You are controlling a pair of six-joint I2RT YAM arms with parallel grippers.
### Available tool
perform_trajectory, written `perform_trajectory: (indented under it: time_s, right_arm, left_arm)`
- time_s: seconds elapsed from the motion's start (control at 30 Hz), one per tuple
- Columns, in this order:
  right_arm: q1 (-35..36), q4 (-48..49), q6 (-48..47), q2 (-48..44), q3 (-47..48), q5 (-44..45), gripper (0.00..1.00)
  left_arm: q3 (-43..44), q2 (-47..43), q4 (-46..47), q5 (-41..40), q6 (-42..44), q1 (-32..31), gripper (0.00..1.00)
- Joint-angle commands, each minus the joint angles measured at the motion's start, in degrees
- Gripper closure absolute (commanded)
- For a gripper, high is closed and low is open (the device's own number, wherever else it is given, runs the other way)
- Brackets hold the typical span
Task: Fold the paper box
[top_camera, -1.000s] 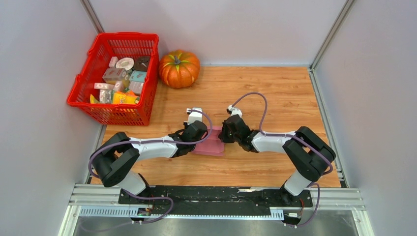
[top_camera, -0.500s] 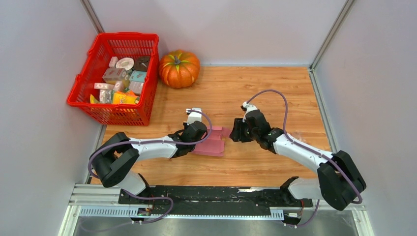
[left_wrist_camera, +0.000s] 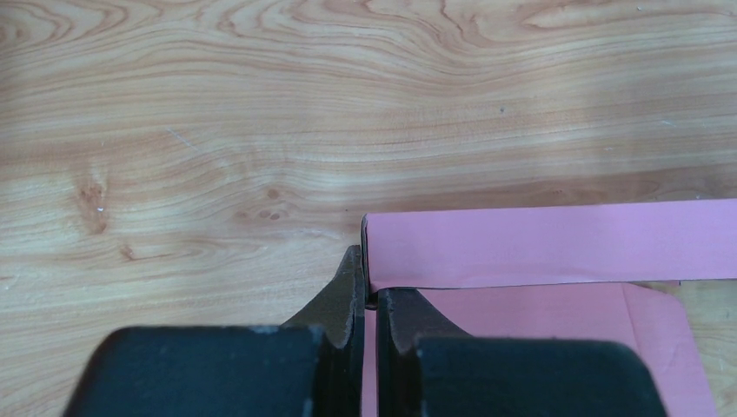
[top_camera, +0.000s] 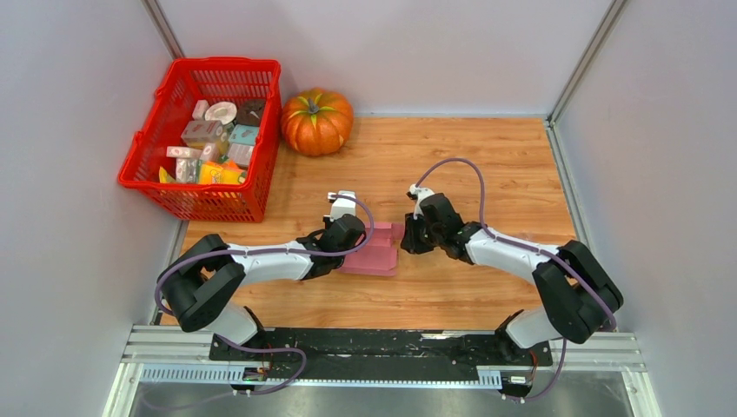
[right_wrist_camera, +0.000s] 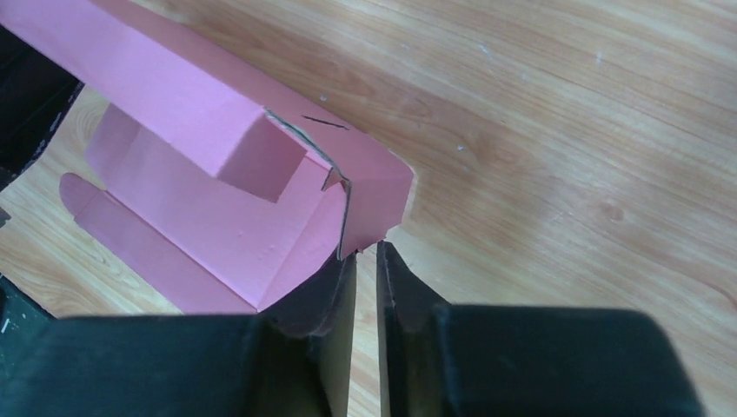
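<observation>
The pink paper box (top_camera: pixel 375 254) lies partly folded on the wooden table between both arms. In the left wrist view its long wall (left_wrist_camera: pixel 539 243) stands upright, and my left gripper (left_wrist_camera: pixel 369 280) is shut on the wall's left end, with pink card pinched between the fingers. My left gripper (top_camera: pixel 350 243) sits at the box's left side in the top view. In the right wrist view the box (right_wrist_camera: pixel 217 200) shows a raised long wall and a folded end flap. My right gripper (right_wrist_camera: pixel 367 252) stands at that end corner, jaws a narrow slit apart with wood showing between them. In the top view my right gripper (top_camera: pixel 407 236) is at the box's right end.
A red basket (top_camera: pixel 217 62) full of small packages stands at the back left. An orange pumpkin (top_camera: pixel 316 122) sits next to it. Grey walls close in the table on the left, back and right.
The right arm swung away to the right, then returned to the box's right end, its jaws opening and narrowing again. The left arm and box stayed put.
</observation>
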Motion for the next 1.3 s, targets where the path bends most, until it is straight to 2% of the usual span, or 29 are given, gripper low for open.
perform_trajectory:
  time_s: [0.0,0.13,0.37,0.5,0.57,0.63,0.77,0.8,0.83,0.93,0.97,1.07,1.27]
  right_arm:
    - [1.2,3.9,-1.3,-1.0,2.5,1.1,0.87]
    - [2.9,3.9,0.4,-0.7,3.2,0.5,1.0]
    - [6.6,4.9,9.3,-0.6,4.3,-2.5,1.0]
    - [7.7,9.6,14.6,0.3,4.3,-5.2,1.0]
    - [7.8,7.1,14.2,0.8,5.0,-4.9,1.0]
    - [7.8,2.3,10.3,-1.4,6.2,0.2,0.99]
    - [7.2,-13.4,2.5,-4.2,8.0,9.4,0.9]
    - [6.7,-14.9,1.7,-4.8,6.9,12.5,0.86]
    - [5.9,-15.5,1.3,-6.4,5.9,12.9,0.76]
    - [0.8,-13.2,1.0,-9.3,2.3,9.2,0.63]
    - [-1.5,-11.4,0.9,-9.4,2.1,6.9,0.61]
    - [-2.2,-7.0,-0.5,-8.0,2.8,2.6,0.57]
    - [-2.0,-4.0,-3.2,-1.6,6.7,-2.4,0.57]
  left_arm:
    - [-0.9,-0.7,-0.5,0.9,-0.4,-0.1,1.0]
    - [-1.0,-0.9,-0.2,1.0,-0.2,-0.1,1.0]
    - [-0.8,-0.9,0.0,0.9,-0.4,-0.1,1.0]
    - [-0.9,-1.0,0.1,1.1,-0.8,-0.1,1.0]
    - [-0.9,-0.8,0.1,1.1,-0.8,-0.1,1.0]
    - [-1.0,-0.8,-0.2,1.1,-0.7,-0.1,1.0]
    - [-1.5,-1.1,0.1,1.1,-0.7,-0.1,1.0]
    - [-1.5,-1.1,0.1,1.1,-0.7,-0.1,1.0]
    - [-1.5,-1.2,0.1,1.1,-0.6,-0.1,1.0]
    - [-1.9,-1.4,0.3,1.0,-0.7,-0.1,1.0]
    - [-2.0,-1.6,0.3,1.0,-0.7,-0.1,1.0]
    - [-1.9,-1.4,0.3,1.1,-0.7,-0.1,1.0]
    - [-1.9,-1.8,0.1,1.3,-0.6,-0.1,1.0]
